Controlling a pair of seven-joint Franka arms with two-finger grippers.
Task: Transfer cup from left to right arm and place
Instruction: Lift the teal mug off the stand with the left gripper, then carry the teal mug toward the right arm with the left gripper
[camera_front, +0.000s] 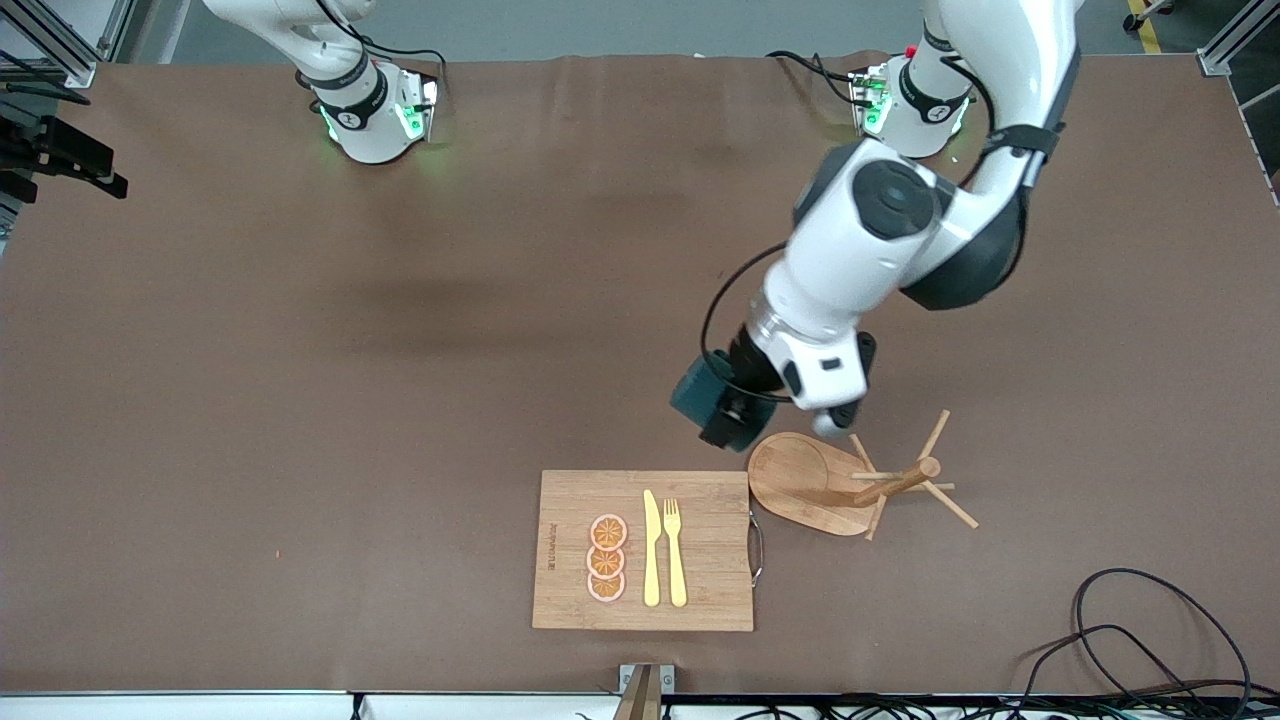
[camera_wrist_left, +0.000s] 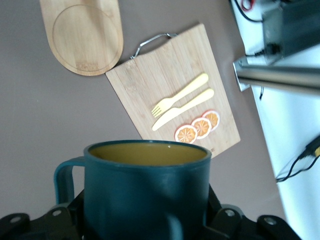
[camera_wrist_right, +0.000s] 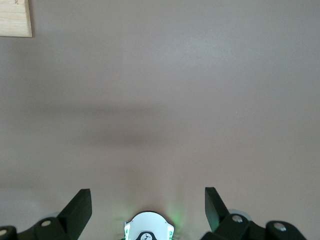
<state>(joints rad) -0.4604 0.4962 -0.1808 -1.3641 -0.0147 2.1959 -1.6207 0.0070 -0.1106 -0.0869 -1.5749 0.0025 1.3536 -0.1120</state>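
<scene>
Left gripper (camera_front: 737, 408) clamping cup (camera_wrist_left: 146, 192) (rim toward board (camera_wrist_left: 175, 85)), right gripper (camera_wrist_right: 148, 204) spread

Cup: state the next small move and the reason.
Probably carry the cup toward the right arm's end of the table for the handover. The left gripper is shut on it, in the air above bare table beside the board. The right gripper waits open over bare table, holding nothing.
</scene>
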